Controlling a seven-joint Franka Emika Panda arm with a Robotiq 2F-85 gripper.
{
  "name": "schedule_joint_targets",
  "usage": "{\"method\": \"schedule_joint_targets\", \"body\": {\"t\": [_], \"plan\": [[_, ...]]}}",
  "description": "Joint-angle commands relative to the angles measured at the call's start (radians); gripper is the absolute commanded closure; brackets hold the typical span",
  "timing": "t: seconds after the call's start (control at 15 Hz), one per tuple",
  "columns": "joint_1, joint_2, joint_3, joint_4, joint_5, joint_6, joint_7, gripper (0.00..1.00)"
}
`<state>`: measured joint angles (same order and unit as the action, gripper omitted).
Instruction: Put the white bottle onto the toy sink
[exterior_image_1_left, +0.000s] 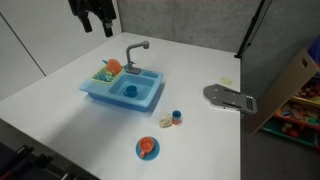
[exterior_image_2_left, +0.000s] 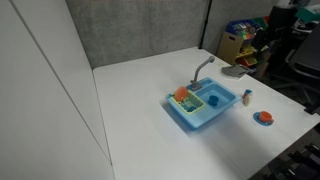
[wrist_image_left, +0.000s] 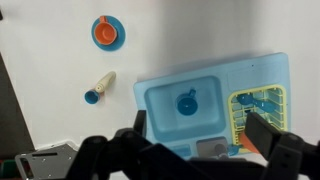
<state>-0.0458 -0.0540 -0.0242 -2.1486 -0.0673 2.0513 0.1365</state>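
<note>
The light blue toy sink (exterior_image_1_left: 150, 95) with a grey curved faucet (exterior_image_1_left: 138, 50) stands mid-table in both exterior views (exterior_image_2_left: 190, 115). In the wrist view its rim (wrist_image_left: 250, 70) lies right below the camera. The tiny whitish-tan bottle (wrist_image_left: 105, 79) lies on its side on the table, apart from the sink, next to a small blue-and-red cylinder (wrist_image_left: 91, 97). It also shows in an exterior view (exterior_image_1_left: 166, 123). My gripper (wrist_image_left: 200, 130) is open and empty, high above the sink's faucet side (exterior_image_1_left: 98, 28).
An orange piece on a blue disc (exterior_image_1_left: 147, 149) lies near the table's front edge. The sink's yellow side rack (wrist_image_left: 258, 108) holds small items. A grey metal plate (exterior_image_1_left: 230, 97) sits at the table's edge, beside a cardboard box (exterior_image_1_left: 290, 85).
</note>
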Motion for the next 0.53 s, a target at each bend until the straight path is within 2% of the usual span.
{"method": "schedule_joint_targets", "body": {"t": [0.0,0.47], "plan": [[0.002,0.078,-0.004,0.027,0.004,0.049,0.052,0.0],[0.002,0.197,-0.024,0.037,0.0,0.115,0.137,0.0]]}}
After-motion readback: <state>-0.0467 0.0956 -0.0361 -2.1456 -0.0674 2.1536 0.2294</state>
